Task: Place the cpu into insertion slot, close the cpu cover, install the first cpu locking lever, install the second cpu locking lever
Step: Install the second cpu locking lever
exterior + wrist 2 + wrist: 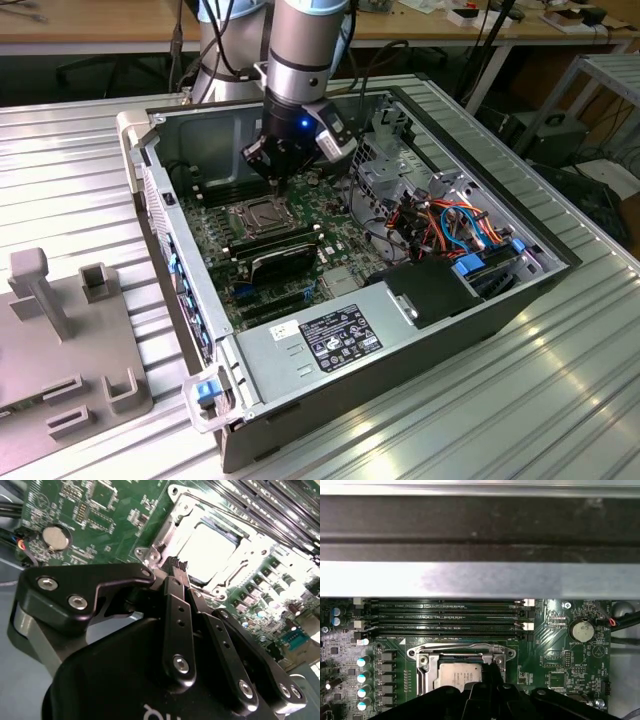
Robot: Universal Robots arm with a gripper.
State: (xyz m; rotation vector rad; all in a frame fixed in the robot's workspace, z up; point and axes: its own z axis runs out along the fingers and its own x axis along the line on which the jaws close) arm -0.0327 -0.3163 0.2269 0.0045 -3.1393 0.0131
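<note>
Fingers of the black gripper (180, 572) are pressed together with nothing between them, tips just above the rim of the small square grey-rimmed insertion slot (461, 672). The silvery-tan square cpu (458, 674) lies seated inside it on the green circuit board (222, 260). Beyond run long black memory slots (445, 620).

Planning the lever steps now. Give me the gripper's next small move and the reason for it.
Probably a short, slow push down at the socket's edge. The cpu already lies seated, with the cpu cover lowered flat around it. The gripper has its jaws shut and its tip is at the cover's side edge. Whether it touches a lever there cannot be told, so keep the move small.
</note>
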